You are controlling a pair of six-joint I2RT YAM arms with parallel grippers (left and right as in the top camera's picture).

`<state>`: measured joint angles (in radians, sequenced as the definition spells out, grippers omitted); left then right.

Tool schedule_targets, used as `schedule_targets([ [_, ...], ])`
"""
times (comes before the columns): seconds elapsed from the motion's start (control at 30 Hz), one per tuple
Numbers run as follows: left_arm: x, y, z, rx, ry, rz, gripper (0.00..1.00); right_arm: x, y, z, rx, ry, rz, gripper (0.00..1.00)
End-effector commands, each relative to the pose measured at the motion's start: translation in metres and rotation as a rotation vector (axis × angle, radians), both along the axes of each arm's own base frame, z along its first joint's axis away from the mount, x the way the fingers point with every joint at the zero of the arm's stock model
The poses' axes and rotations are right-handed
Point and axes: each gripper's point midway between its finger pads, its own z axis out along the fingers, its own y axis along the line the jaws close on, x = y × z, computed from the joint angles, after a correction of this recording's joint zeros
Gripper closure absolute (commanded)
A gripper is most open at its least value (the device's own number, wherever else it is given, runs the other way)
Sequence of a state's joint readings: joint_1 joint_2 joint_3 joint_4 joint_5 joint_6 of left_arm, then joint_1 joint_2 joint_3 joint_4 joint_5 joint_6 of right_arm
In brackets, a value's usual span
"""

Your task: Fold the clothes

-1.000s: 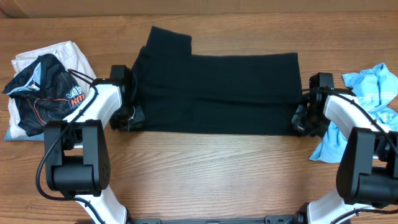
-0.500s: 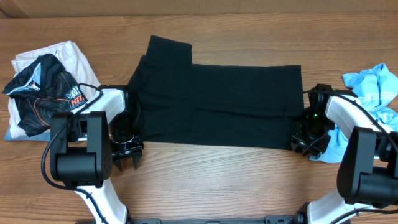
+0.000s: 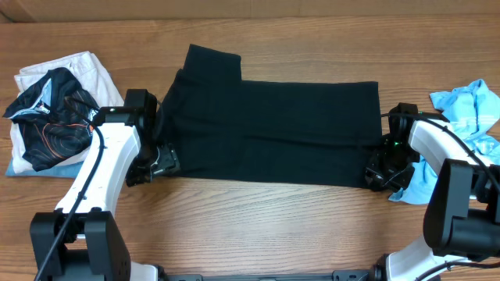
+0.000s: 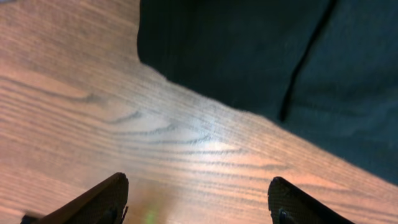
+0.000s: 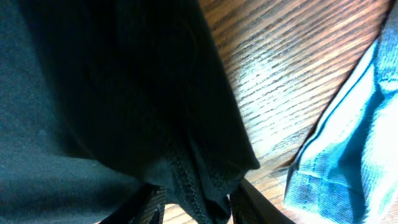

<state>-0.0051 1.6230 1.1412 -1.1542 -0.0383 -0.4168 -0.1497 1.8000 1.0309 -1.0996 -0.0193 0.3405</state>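
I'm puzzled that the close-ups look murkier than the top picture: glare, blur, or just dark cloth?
Overhead view: even light, sharp, but the black garment shows few folds. Left wrist view: bright sheen on the wooden table; fingers dark and soft-edged. Right wrist view: garment very close, near-black and blurry; blue shirt washed out.

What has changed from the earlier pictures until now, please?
The large plain black garment had its near edge drawn toward the robot, so it lies nearer. The left end effector let go of its corner and stands open over the bare wooden table. The right end effector followed that edge; black hem lies between its fingers, grip unclear. The black printed jersey and the light blue tee stayed.
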Motion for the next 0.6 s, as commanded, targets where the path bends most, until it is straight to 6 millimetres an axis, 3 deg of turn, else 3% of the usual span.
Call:
schedule_targets([
  [0.0, 0.007, 0.001, -0.01, -0.003, -0.009, 0.024, 0.24, 0.0, 0.0, 0.0, 0.0, -0.001, -0.007, 0.63],
  [0.17, 0.014, 0.018, -0.035, 0.099, 0.024, 0.039, 0.23, 0.001, -0.001, -0.001, 0.0, -0.007, -0.007, 0.63],
  [0.37, 0.023, 0.018, -0.07, 0.096, 0.063, 0.037, 0.22, 0.001, -0.001, -0.001, -0.001, -0.009, -0.007, 0.63],
  [0.4, 0.021, 0.018, -0.077, 0.096, 0.087, 0.036, 0.3, 0.002, -0.001, -0.001, -0.001, -0.009, -0.007, 0.63],
  [0.43, 0.018, 0.018, -0.082, 0.097, 0.108, 0.034, 0.45, 0.002, -0.001, -0.001, -0.001, -0.009, -0.007, 0.63],
  [0.5, 0.009, 0.022, -0.085, 0.123, 0.155, 0.026, 0.85, 0.002, -0.001, -0.001, -0.001, -0.009, -0.007, 0.63],
  [0.53, 0.003, 0.028, -0.082, 0.157, 0.177, 0.035, 0.96, 0.002, -0.001, -0.001, 0.0, -0.01, -0.004, 0.63],
  [0.57, -0.008, 0.042, -0.076, 0.226, 0.215, 0.076, 0.96, 0.002, -0.001, -0.001, 0.0, -0.01, -0.003, 0.63],
])
